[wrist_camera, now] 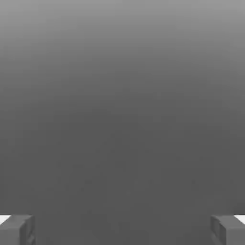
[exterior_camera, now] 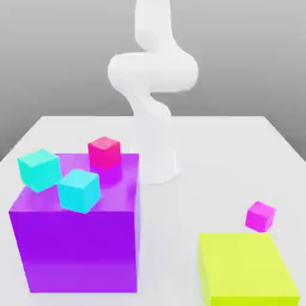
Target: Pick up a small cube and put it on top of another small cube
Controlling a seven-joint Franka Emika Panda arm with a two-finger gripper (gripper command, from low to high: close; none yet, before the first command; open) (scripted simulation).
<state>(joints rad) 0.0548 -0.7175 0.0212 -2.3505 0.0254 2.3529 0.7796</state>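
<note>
Nearest, my gripper (wrist_camera: pixel 122 229) stands wide and empty, ready to straddle a cube. Farther off, the magenta cube (exterior_camera: pixel 260 216) sits on the table (exterior_camera: pixel 197 197) behind the yellow block (exterior_camera: pixel 245 269), free for picking.

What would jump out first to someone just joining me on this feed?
The big purple block at the exterior view's left dominates, with two cyan cubes and a crimson-pink small cube on top of it. At the right, a yellow-green block sits on the white table, with the small magenta cube on the table just beyond it. The white arm rises behind, and in the hand view the gripper has its fingers wide apart.
</note>
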